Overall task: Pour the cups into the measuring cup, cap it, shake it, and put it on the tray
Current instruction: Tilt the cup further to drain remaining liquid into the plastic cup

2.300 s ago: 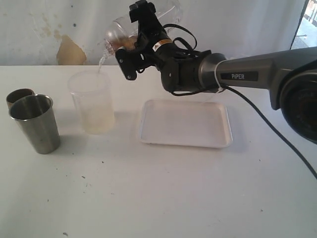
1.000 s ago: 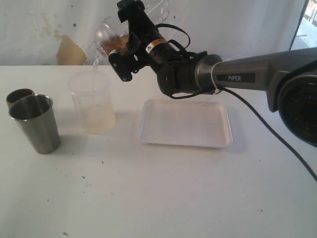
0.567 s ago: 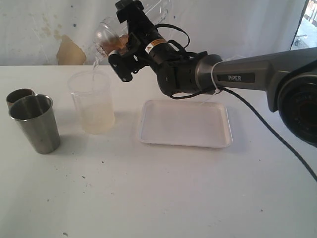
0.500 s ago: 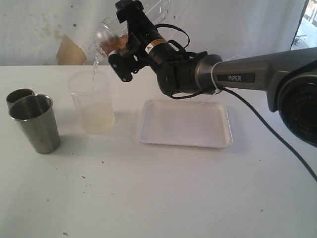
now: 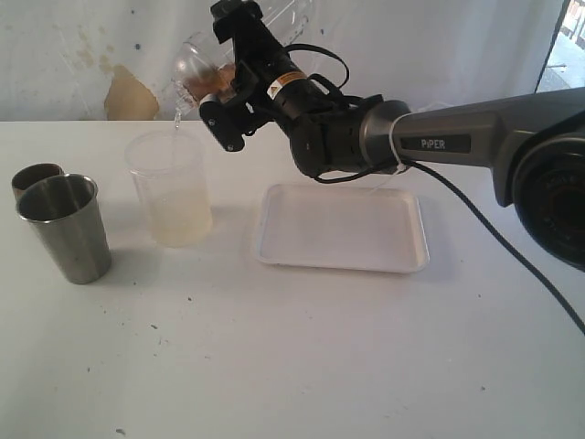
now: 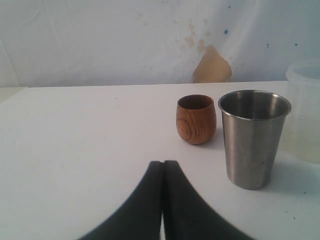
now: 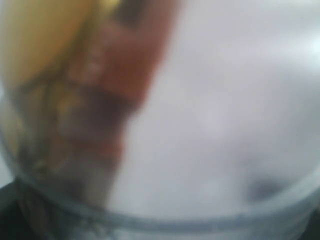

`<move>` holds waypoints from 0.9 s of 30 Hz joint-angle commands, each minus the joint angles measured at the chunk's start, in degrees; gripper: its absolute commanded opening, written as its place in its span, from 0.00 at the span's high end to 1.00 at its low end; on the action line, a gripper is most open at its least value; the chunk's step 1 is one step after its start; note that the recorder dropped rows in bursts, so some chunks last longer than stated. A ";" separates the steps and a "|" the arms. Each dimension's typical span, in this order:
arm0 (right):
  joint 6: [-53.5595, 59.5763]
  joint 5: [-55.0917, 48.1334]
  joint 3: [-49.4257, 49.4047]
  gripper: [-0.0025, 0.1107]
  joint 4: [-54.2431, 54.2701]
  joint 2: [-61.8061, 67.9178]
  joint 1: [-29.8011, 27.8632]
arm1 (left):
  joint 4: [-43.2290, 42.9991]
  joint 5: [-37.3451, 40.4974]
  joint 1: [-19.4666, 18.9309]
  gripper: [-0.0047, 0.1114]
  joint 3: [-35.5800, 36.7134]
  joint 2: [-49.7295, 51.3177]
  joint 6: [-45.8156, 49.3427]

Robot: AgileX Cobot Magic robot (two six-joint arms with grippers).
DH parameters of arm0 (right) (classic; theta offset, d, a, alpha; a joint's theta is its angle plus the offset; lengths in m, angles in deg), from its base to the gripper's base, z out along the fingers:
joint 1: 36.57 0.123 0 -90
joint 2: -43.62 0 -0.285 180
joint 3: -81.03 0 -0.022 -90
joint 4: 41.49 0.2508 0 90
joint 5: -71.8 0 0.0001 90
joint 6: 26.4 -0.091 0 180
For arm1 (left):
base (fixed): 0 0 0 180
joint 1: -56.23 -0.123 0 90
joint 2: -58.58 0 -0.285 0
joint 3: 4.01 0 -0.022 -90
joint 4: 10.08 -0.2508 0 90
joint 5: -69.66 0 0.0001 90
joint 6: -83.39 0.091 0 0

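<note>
Right end effector [image 5: 224, 78] w/ clear cup [image 5: 190, 69] nudged left; wrist-view blurred.

We see the tray [image 5: 340, 227] near the middle of the worktop. Left of it stands a plastic cup [image 5: 171, 187]. Right above that cup, the right gripper [image 5: 228, 78] holds a tipped cup [image 5: 194, 66]. Near the left edge stands a metal cup [image 5: 64, 229], with a small cup [image 5: 35, 176] just behind it.

The counter's front half is free; toward its back edge, from the left, stand a brushed-steel tumbler [image 5: 66, 229], a frosted plastic cup [image 5: 172, 187] and a shallow white tray [image 5: 343, 227].
</note>
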 commanded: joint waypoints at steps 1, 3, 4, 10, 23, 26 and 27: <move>1.17 3.31 0.68 0.98 -0.21 -0.76 -0.24 | -0.20 -0.26 0.01 0.96 0.23 -0.20 -0.08; 1.17 3.31 0.68 0.98 -0.21 -0.76 -0.24 | -0.20 -0.26 0.01 0.96 0.23 -0.20 -0.08; 1.17 3.31 0.68 0.98 -0.21 -0.76 -0.24 | -0.20 -0.26 0.01 0.96 0.23 -0.20 -0.08; 1.17 3.31 0.68 0.98 -0.21 -0.76 -0.24 | -0.20 -0.26 0.01 0.96 0.23 -0.20 -0.08; 1.17 3.31 0.59 0.98 -0.54 -0.76 -0.24 | -0.20 -0.26 0.01 0.96 0.23 -0.20 -0.08; 1.59 3.59 0.59 0.98 -3.18 -0.76 -0.24 | -0.20 -0.26 0.01 0.96 0.23 -0.20 -0.08; 1.59 3.59 0.59 0.98 -4.09 -0.76 -0.24 | -0.20 -0.26 0.01 0.96 0.23 -0.20 -0.08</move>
